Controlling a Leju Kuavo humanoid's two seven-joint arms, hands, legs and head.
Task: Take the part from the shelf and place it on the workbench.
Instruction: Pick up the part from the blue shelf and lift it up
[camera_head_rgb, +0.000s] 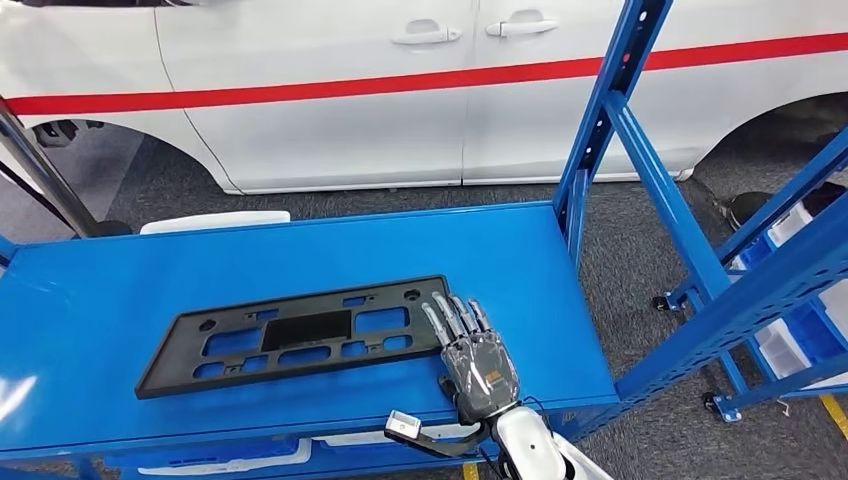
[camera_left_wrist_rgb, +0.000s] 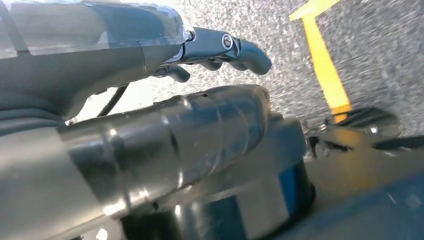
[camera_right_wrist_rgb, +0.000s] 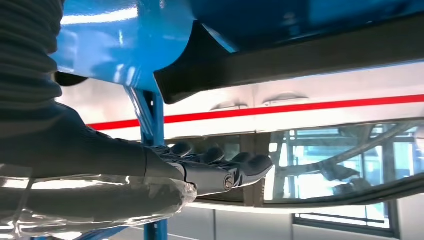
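Note:
A flat black plastic part with several cut-outs lies on the blue shelf surface, left of centre and near the front. My right hand is at the part's right end with its fingers stretched out flat, fingertips over the part's edge. In the right wrist view the hand is a little off the part, with a gap between them and nothing held. My left hand hangs over the grey floor, fingers loosely bent and empty.
A blue upright post rises at the shelf's back right corner. Another blue rack with white and blue bins stands to the right. A white car is parked behind. A yellow floor line runs below my left hand.

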